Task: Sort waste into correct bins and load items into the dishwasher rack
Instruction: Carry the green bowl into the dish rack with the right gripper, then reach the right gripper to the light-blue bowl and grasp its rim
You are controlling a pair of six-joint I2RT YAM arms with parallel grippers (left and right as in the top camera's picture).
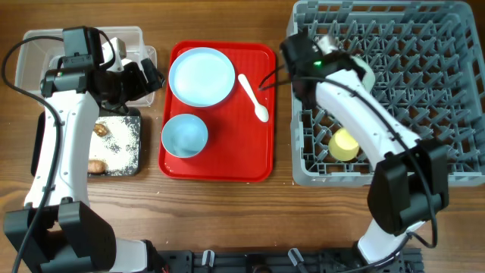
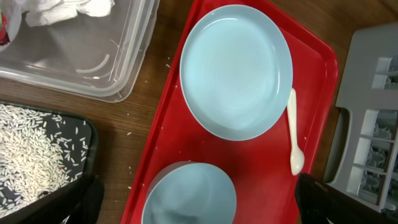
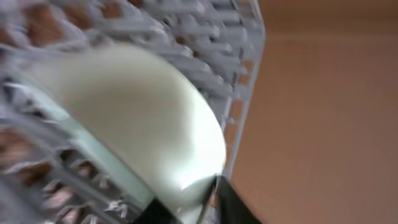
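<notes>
A: Where was the pale green bowl (image 3: 124,118)?

B: It leaned inside the grey dishwasher rack (image 1: 424,45). Its rim sat between the fingers of the right gripper (image 3: 196,208). The picture was blurry, so I could not tell if they squeezed it.

A: And the left gripper (image 2: 199,186)?

B: Its fingers were wide apart with nothing in them. It hung by the left edge of the red tray (image 2: 168,137), and the light blue plate (image 2: 236,68) lay just past it.
</notes>
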